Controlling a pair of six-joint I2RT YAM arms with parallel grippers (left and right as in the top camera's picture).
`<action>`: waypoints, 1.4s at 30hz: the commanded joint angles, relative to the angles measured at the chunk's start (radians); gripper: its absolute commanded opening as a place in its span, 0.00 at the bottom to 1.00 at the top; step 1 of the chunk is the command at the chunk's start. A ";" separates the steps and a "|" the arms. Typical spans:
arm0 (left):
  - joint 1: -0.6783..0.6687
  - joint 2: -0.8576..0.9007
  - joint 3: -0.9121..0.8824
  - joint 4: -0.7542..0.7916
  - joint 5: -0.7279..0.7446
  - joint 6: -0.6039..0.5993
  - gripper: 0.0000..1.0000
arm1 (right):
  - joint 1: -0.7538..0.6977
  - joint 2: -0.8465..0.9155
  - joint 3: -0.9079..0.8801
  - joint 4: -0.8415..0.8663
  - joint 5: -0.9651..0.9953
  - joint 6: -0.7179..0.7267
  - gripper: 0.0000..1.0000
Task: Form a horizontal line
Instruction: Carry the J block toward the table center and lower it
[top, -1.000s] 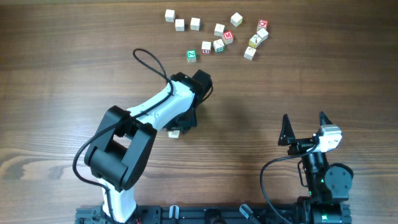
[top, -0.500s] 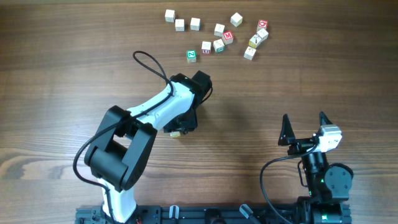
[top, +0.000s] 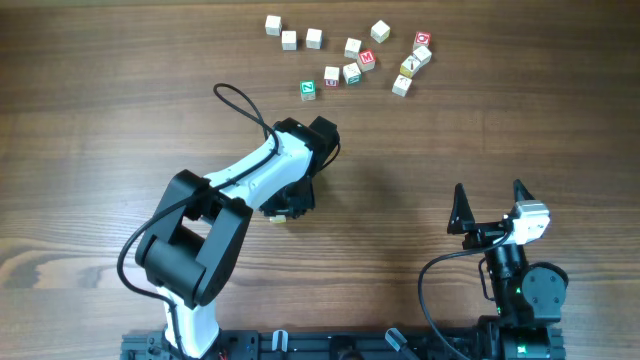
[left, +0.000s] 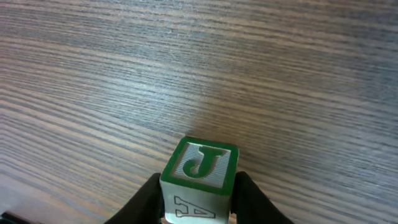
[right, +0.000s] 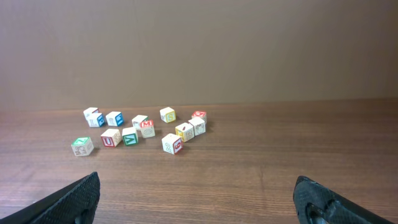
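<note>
L jaws clenched on green J cube (left: 200, 174), well apart from red M cube (top: 367, 59); R jaws released.

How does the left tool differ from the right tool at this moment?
The left tool is shut on the J cube; the right tool is open and holds nothing. The left tool points down over the middle of the table; the right tool sits back near its base and faces forward. Both are well away from the loose cubes.

Dark wooden table (top: 520, 130) bears scattered letter cubes (top: 351, 72).
</note>
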 joint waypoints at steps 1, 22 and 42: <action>0.002 -0.015 -0.005 -0.003 -0.014 0.002 0.27 | 0.004 -0.002 -0.001 0.005 0.003 -0.014 1.00; 0.002 -0.015 -0.005 0.042 -0.118 0.146 0.41 | 0.004 -0.002 -0.001 0.005 0.003 -0.014 1.00; 0.002 -0.018 -0.004 0.034 -0.118 0.146 0.43 | 0.004 -0.002 -0.001 0.005 0.003 -0.014 1.00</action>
